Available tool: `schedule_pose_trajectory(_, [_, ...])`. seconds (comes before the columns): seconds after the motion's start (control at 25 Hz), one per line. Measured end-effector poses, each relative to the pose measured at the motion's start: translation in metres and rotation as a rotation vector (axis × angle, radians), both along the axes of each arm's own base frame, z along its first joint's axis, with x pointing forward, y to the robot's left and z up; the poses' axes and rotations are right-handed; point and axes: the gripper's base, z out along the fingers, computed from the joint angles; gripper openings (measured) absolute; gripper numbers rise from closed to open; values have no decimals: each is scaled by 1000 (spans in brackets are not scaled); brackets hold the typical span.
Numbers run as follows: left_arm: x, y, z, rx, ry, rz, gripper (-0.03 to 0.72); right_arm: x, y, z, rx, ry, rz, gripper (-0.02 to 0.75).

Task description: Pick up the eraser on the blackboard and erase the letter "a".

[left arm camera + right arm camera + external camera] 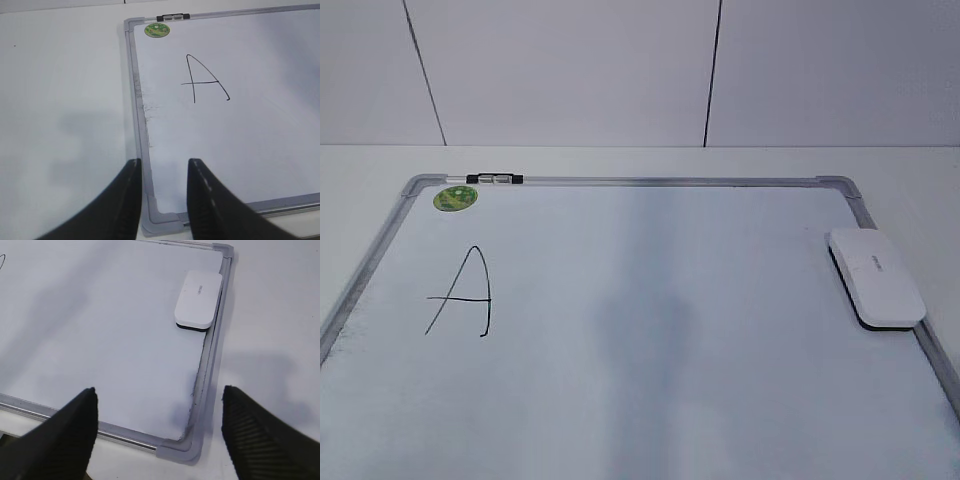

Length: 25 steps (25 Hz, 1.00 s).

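The white eraser (876, 276) lies flat at the right edge of the blackboard (640, 380), partly over its frame. It also shows in the right wrist view (198, 299), far ahead of my right gripper (159, 389). That gripper is wide open and empty above the board's near right corner. My left gripper (164, 161) is open and empty above the board's near left corner (165, 220). A large capital "A" (465, 292) is drawn on the left of the board. No small lowercase "a" shows in any view. Neither gripper shows in the exterior view.
A round green sticker (455, 198) sits at the board's far left corner, with a small black and silver clip (493, 179) on the top frame beside it. The board lies on a white table (60, 100) in front of a white panelled wall.
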Motion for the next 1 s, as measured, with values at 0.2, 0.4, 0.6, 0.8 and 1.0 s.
schedule_pose_trajectory(0.2, [0,0,0,0,0,0,235,0,0,0,-1,0,-1,592])
schedule_pose_trajectory(0.4, [0,0,0,1,0,1,235,0,0,0,-1,0,-1,592])
schedule_pose_trajectory(0.6, [0,0,0,1,0,1,235,0,0,0,-1,0,-1,592])
schedule_pose_trajectory(0.8, [0,0,0,1,0,1,235,0,0,0,-1,0,-1,592])
schedule_pose_trajectory(1.0, [0,0,0,2,0,1,235,0,0,0,-3,1,-2,592])
